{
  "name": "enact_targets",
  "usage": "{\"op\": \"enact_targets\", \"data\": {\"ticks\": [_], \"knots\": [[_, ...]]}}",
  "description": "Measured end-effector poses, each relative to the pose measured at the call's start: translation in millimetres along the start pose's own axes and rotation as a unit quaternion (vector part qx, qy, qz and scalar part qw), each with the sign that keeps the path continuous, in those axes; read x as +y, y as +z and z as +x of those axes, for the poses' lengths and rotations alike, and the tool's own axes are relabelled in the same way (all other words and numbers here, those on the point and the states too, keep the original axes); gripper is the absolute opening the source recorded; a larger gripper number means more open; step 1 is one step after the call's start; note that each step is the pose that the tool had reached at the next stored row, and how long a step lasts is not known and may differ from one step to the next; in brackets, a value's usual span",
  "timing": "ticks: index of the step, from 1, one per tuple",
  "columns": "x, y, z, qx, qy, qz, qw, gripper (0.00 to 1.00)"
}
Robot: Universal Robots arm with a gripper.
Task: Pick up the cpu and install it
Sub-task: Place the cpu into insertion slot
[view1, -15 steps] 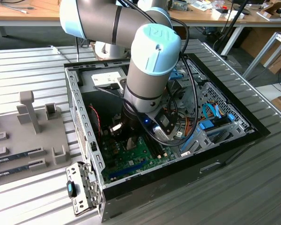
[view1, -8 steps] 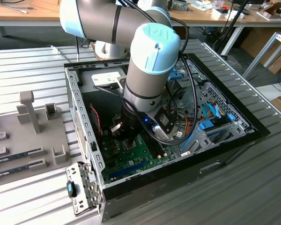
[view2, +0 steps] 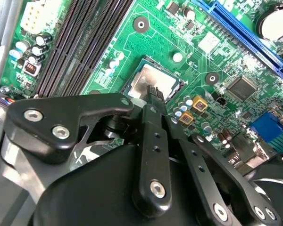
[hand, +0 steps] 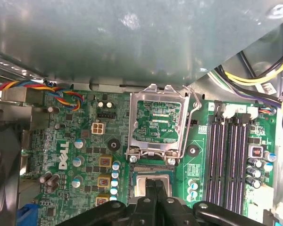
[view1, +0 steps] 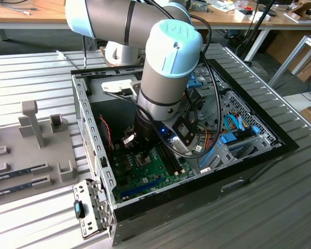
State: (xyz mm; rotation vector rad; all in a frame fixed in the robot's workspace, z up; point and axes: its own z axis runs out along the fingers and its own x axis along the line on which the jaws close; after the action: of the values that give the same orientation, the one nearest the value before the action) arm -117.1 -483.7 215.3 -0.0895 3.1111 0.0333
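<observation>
End effector fingers closed together, tips touching the cpu seated in the green motherboard socket, load plate raised open.

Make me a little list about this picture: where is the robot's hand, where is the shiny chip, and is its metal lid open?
hand: hand low inside the computer case, its fingertips at the cpu
cpu: silver cpu lying in its socket on the green motherboard
hand's grip: cannot tell
metal lid: socket frame flipped up and open beside the cpu
memory slots: black memory slots, no sticks in them
</observation>
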Motion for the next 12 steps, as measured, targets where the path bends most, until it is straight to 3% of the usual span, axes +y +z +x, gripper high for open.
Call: {"op": "enact_targets", "data": {"ticks": [4, 5, 6, 7, 8, 12], "knots": [[-2.0, 0.3, 0.1, 0.0011, 0.0, 0.0017, 1.0, 0.13], [-2.1, 0.4, 0.1, 0.0012, 0.0, 0.0017, 1.0, 0.31], [-2.3, 2.3, -1.6, 0.0021, -0.036, 0.0087, 0.99933, 0.38], [-2.3, 4.2, -1.5, 0.0023, -0.037, 0.0089, 0.99929, 0.38], [1.3, 5.2, 3.1, 0.0022, -0.028, 0.0091, 0.99957, 0.38], [1.4, 5.3, 3.4, 0.0021, -0.027, 0.0091, 0.99959, 0.38]]}}
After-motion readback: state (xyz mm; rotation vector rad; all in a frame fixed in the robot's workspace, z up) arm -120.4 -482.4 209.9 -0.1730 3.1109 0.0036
